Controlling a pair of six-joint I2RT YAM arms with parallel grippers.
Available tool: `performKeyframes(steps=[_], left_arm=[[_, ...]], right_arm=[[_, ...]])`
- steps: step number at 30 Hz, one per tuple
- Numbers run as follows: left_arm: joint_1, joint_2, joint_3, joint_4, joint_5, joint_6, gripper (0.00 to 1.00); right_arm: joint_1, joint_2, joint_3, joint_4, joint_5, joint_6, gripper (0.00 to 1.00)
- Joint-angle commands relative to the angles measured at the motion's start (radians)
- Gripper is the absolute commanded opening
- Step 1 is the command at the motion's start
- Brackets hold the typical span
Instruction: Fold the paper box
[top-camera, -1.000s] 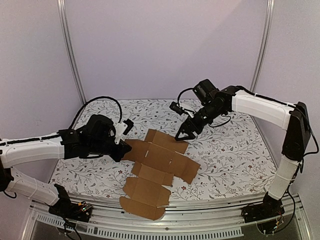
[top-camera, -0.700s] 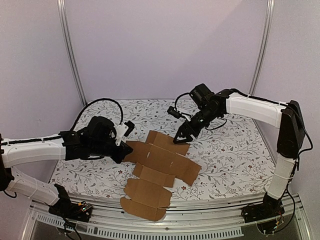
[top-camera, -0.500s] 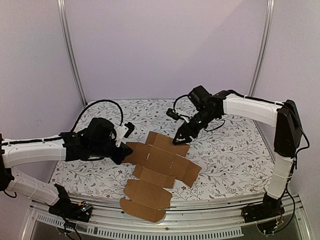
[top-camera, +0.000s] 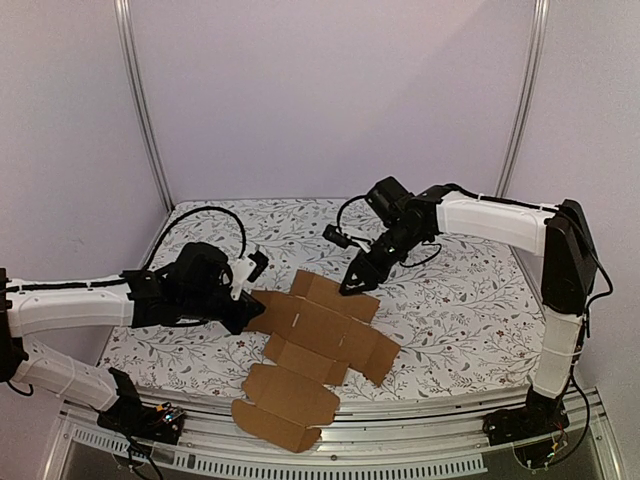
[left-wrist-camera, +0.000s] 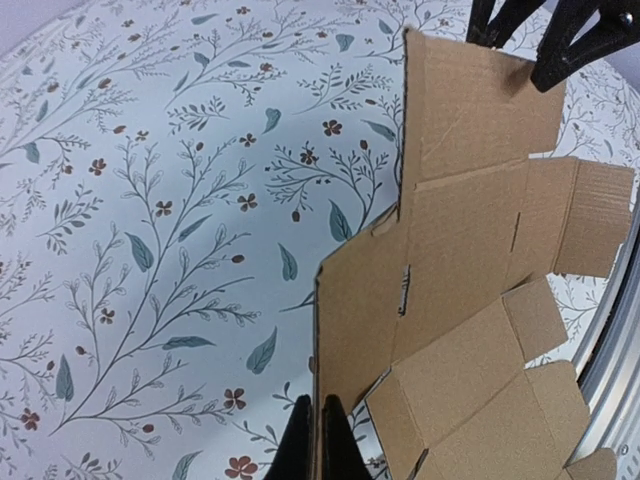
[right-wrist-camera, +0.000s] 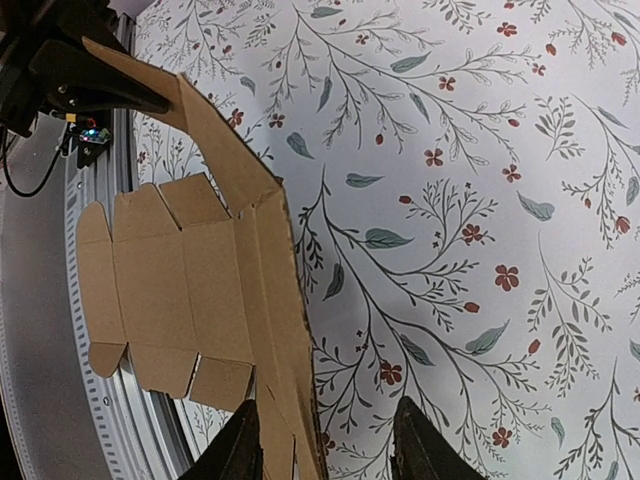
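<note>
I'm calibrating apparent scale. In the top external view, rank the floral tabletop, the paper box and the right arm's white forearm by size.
Largest: floral tabletop, clearly.
Next: paper box, an unfolded sheet.
Smallest: white forearm of the right arm; raised off the table, possibly inflated by nearness, yet smaller than the box.

The table (top-camera: 470, 300) has a white surface printed with leaves and small red flowers. The paper box (top-camera: 320, 325), a flat brown die-cut sheet, is held up over it by one flap in the left gripper (top-camera: 243, 318), with the right gripper (top-camera: 350, 287) at another flap. Its flaps farthest from the right gripper overhang the table's edge.
</note>
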Motion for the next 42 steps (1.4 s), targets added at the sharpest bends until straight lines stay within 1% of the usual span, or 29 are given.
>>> performKeyframes(steps=[1, 15, 21, 26, 29, 34, 35, 39, 41, 42], left_arm=[[-0.013, -0.020, -0.028, 0.037, -0.011, -0.007, 0.00], [-0.013, -0.062, -0.071, 0.070, -0.028, -0.016, 0.00], [-0.012, -0.072, -0.086, 0.082, -0.037, -0.021, 0.00], [-0.012, -0.070, -0.092, 0.094, -0.039, -0.024, 0.00], [-0.012, -0.070, -0.094, 0.095, -0.043, -0.025, 0.00], [-0.012, -0.076, -0.096, 0.086, -0.063, -0.032, 0.01], [-0.011, -0.079, -0.096, 0.081, -0.071, -0.037, 0.05], [-0.010, -0.120, -0.078, 0.049, -0.096, -0.060, 0.30], [-0.009, -0.148, -0.061, 0.015, -0.108, -0.074, 0.39], [-0.008, -0.164, -0.051, -0.005, -0.107, -0.079, 0.42]], right_arm=[[0.014, 0.028, 0.027, 0.001, -0.011, -0.012, 0.41], [0.027, 0.047, 0.015, -0.021, -0.045, -0.028, 0.31], [0.031, 0.031, -0.007, -0.023, -0.051, -0.033, 0.23], [0.035, 0.022, -0.010, -0.025, -0.047, -0.034, 0.10], [0.035, 0.022, -0.010, -0.027, -0.040, -0.036, 0.00], [0.044, 0.009, -0.013, -0.038, -0.019, -0.041, 0.00], [0.049, 0.006, -0.013, -0.042, -0.012, -0.043, 0.00], [0.060, -0.014, -0.018, -0.057, 0.035, -0.041, 0.00], [0.068, -0.032, -0.025, -0.058, 0.076, -0.032, 0.00], [0.074, -0.044, -0.029, -0.060, 0.104, -0.026, 0.00]])
